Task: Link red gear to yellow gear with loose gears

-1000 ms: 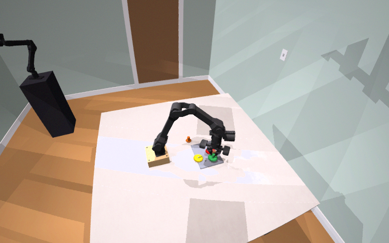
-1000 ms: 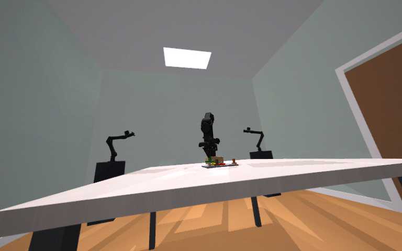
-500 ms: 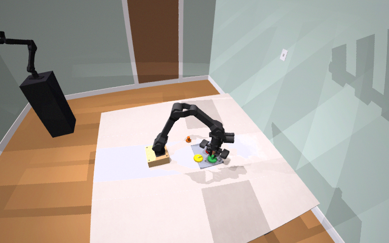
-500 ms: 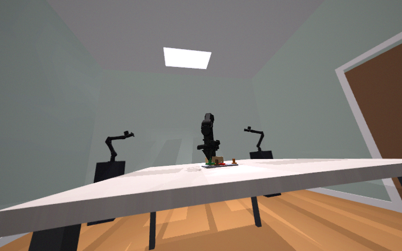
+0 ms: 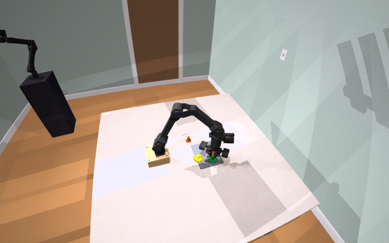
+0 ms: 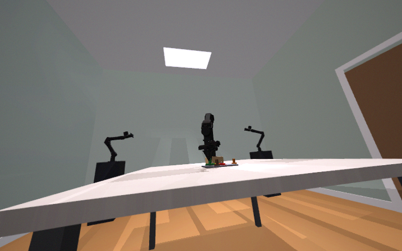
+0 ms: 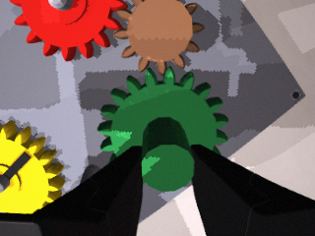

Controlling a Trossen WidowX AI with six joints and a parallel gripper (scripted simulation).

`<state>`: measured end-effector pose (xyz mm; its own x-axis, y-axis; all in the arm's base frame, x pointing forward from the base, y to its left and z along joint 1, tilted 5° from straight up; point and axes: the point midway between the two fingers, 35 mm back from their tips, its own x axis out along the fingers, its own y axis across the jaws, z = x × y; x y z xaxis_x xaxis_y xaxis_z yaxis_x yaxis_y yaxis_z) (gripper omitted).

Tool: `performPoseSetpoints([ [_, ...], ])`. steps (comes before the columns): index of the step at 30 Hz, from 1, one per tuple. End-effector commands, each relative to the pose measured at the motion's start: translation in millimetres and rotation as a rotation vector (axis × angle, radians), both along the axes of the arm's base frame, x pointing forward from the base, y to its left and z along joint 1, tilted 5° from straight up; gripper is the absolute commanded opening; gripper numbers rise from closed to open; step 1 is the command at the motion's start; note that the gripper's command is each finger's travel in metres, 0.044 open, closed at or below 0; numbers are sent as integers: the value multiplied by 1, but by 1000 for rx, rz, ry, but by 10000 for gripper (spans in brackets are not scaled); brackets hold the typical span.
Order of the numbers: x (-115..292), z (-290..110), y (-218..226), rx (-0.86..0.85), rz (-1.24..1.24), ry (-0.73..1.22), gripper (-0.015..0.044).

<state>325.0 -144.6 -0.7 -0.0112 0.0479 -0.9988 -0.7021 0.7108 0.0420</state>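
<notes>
My gripper point(image 5: 212, 155) point(image 6: 210, 159) point(image 7: 165, 155) is shut on the knob of the green gear point(image 5: 212, 160) point(image 6: 209, 163) point(image 7: 162, 105), upright over the outer part of the grey board point(image 5: 203, 166) point(image 7: 268, 86). Its height above the board is hard to tell. The brown gear point(image 6: 216, 161) point(image 7: 159, 29) is on the board beside the red gear point(image 6: 222, 163) point(image 7: 79, 29), their teeth close together. The green teeth appear just beside the brown teeth. The yellow gear point(image 5: 197, 158) point(image 7: 15, 197) with its black stripe is apart from the green gear. Any peg under the green gear is hidden.
A loose orange gear point(image 5: 188, 139) point(image 6: 234, 160) stands on the table beyond the board. The arm's wooden base block point(image 5: 158, 161) is on the yellow gear's side. A dark shape, possibly a peg, shows between the yellow and green gears in the wrist view.
</notes>
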Motion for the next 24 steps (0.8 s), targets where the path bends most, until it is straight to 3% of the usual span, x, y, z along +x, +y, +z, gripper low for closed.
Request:
performPoseSetpoints([
  [1, -1, -1, 0, 1, 70, -2, 0],
  [12, 0, -4, 0, 1, 94, -3, 0],
  [17, 0, -2, 0, 1, 45, -1, 131],
  [24, 1, 15, -1, 0, -19, 2, 140],
])
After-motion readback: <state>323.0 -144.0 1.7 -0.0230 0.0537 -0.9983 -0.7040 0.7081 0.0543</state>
